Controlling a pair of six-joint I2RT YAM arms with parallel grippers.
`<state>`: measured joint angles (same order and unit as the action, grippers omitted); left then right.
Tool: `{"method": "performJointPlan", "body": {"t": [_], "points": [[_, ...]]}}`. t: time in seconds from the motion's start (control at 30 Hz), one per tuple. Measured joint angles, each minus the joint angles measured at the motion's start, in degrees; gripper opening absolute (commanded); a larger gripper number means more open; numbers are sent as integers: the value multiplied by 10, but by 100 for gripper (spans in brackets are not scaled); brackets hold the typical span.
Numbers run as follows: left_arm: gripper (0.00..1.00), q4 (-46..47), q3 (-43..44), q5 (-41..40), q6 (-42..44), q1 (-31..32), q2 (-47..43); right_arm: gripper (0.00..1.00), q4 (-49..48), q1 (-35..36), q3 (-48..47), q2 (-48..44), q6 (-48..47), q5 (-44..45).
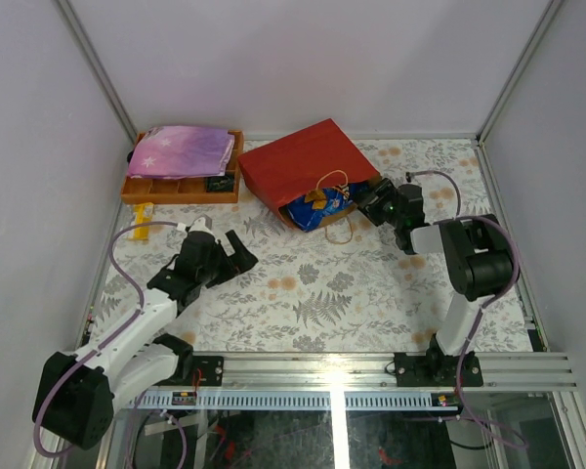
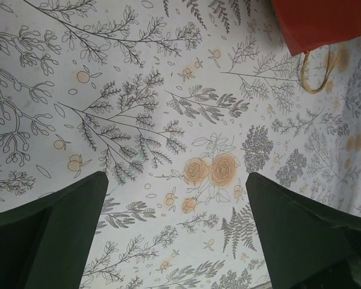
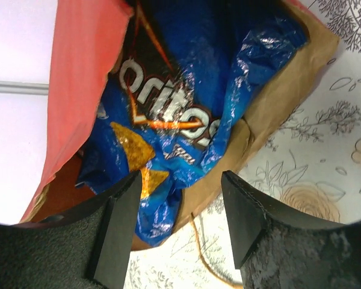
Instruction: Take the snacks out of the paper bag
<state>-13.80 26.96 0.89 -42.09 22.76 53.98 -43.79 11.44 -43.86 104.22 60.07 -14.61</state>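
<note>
My right gripper (image 3: pixel 179 180) has its jaws apart. In the wrist view the two dark fingers (image 3: pixel 117 229) bracket the lower end of the Doritos bag (image 3: pixel 180 102), and I can't see either pad pressing into the film, so I read it as not pinched yet. The blue bag lies just inside the mouth of the paper bag (image 1: pixel 293 166). That bag rests on its side near the middle of the table's far edge, with its opening turned toward the right arm and the near edge. I can't see any of the small packets; if they are in there, the chip bag hides them.

To do this grab well, I think the fingers should go a little deeper before closing. They should catch a proper fold of film, not the very tip, because glossy film would slip out of a shallow bite. The brown kraft lip (image 3: pixel 271 120) sits right under the chips, and a cord handle (image 1: pixel 337 233) loops on the cloth just below the mouth. I'd keep the lower finger above both, or the whole bag could come along.

The pull should run straight out of the mouth, low and slow, toward the table's (image 1: pixel 371 293) near right corner. The paper bag looks light and may drag. My left gripper (image 2: pixel 175 177) hangs wide open over bare cloth toward the table's left edge, holding nothing, and it could pin the red side down.
</note>
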Motion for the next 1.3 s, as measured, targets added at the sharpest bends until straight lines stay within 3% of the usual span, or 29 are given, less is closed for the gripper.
{"method": "performJointPlan", "body": {"t": [0.23, 0.73, 0.83, 0.93, 1.0, 1.17, 1.3], "points": [[100, 1, -15, 21, 6, 0, -6, 58, -61, 0, -26, 85, 33, 5], [100, 19, -36, 54, 21, 0, 1, 55, -47, 21, -133, 174, 44, 60], [100, 25, -45, 61, 21, 0, -3, 43, -44, 28, -149, 185, 43, 78], [100, 26, -56, 66, 21, 0, -11, 17, -34, 34, -160, 189, 40, 91], [100, 26, -59, 68, 21, 1, -16, 6, -32, 38, -164, 189, 39, 96], [100, 26, -59, 71, 21, 1, -23, 4, -29, 43, -159, 181, 35, 107], [100, 26, -59, 75, 21, 1, -28, 4, -12, 49, -109, 119, 24, 106]]}}
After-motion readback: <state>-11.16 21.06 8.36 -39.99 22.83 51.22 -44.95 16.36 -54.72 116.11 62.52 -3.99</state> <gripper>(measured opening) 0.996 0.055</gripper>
